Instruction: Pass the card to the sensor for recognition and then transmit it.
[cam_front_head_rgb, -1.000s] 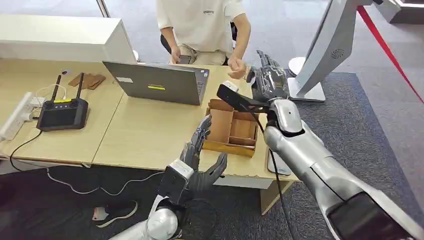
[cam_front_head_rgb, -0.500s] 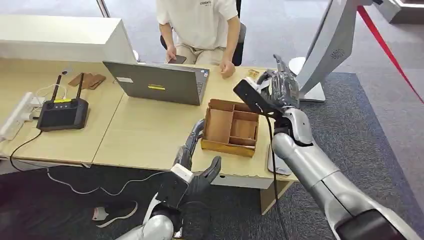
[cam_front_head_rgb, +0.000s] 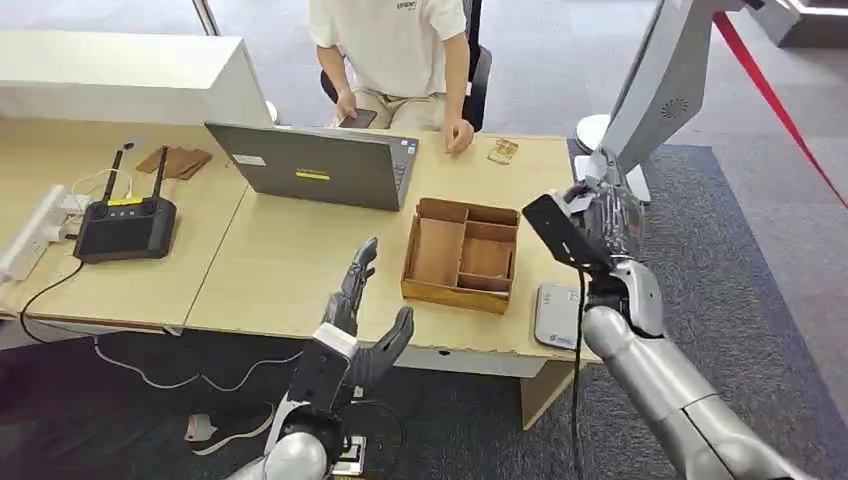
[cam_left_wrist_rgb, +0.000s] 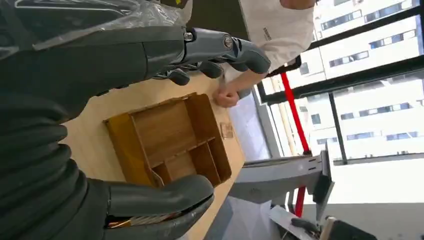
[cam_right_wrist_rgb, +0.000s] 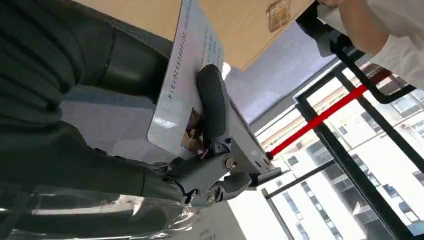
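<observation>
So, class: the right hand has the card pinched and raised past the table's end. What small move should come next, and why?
Probably lower the right hand toward the flat grey sensor pad at the table's near corner. The card is pinched under the thumb, as the right wrist view shows, and the hand hovers above and beyond the pad, not over it. The left hand is open, holding nothing.

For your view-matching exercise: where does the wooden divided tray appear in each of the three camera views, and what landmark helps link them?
Head view: the wooden divided tray sits on the desk, right of the laptop.
Left wrist view: the tray lies mid-picture, between the left hand's fingers and thumb.
Right wrist view: not in it; the right hand holds a card.
Shared landmark: the small brown item on the desk.
</observation>
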